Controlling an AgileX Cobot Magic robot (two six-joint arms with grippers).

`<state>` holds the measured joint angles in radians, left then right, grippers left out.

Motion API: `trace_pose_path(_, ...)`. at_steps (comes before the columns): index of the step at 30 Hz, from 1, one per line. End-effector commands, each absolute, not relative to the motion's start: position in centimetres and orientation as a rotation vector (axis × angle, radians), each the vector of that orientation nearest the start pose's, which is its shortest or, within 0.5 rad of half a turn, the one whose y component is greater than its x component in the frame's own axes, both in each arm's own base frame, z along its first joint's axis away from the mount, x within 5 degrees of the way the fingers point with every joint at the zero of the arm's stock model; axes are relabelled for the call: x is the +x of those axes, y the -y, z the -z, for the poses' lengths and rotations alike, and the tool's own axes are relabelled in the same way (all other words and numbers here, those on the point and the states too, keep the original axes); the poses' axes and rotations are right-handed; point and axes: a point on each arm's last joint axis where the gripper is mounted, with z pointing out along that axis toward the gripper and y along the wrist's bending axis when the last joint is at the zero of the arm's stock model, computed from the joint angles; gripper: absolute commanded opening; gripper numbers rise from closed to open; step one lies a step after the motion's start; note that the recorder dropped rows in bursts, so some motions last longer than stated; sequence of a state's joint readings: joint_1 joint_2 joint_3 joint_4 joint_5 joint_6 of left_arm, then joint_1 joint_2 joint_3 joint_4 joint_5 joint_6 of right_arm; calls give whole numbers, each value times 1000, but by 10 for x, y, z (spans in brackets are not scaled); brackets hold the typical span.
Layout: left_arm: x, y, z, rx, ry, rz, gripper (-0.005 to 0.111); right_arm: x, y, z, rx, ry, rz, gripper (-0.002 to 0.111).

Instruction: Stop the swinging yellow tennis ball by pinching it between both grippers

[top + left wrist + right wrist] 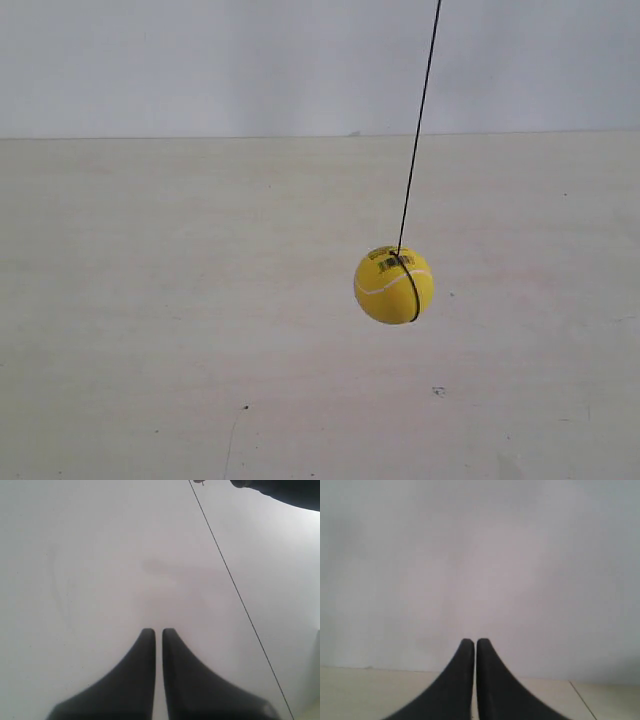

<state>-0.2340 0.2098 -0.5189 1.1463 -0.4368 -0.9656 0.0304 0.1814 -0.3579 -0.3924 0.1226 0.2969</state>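
The yellow tennis ball hangs above the pale table on a thin dark string that slants up to the top edge, right of centre in the exterior view. Neither arm shows in that view. My left gripper is shut, its black jaws nearly touching with nothing between them; the string crosses its view diagonally, and the ball itself is out of that view. My right gripper is shut too, empty, facing a blank wall with no ball in sight.
The pale table stretches to a white back wall. A dark object sits at the top corner of the left wrist view. A floor or table edge runs below the wall in the right wrist view.
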Motion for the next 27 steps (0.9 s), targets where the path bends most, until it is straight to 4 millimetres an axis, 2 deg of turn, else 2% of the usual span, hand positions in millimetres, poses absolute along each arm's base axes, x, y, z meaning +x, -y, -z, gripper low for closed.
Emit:
trace_pose_path(1, 15, 40, -383, 530, -885, 299, 5, 55, 8, -295, 46, -1470, 146, 0)
trace_pose_path(9, 15, 40, -383, 530, -885, 299, 5, 57, 5, -216, 48, -1461, 102, 0)
trace_pose_path(11, 15, 40, -383, 530, -885, 299, 5, 56, 5, -215, 70, -1466, 82, 0)
trace_pose_path(12, 15, 40, -383, 530, -885, 299, 5, 56, 6, -207, 81, -1553, 77, 0)
trace_pose_path(20, 15, 40, -383, 530, -885, 299, 5, 54, 6, -185, 33, -1796, 129, 0)
trace_pose_path(27, 15, 40, -383, 530, -885, 299, 5, 54, 6, -184, 29, -1807, 133, 0)
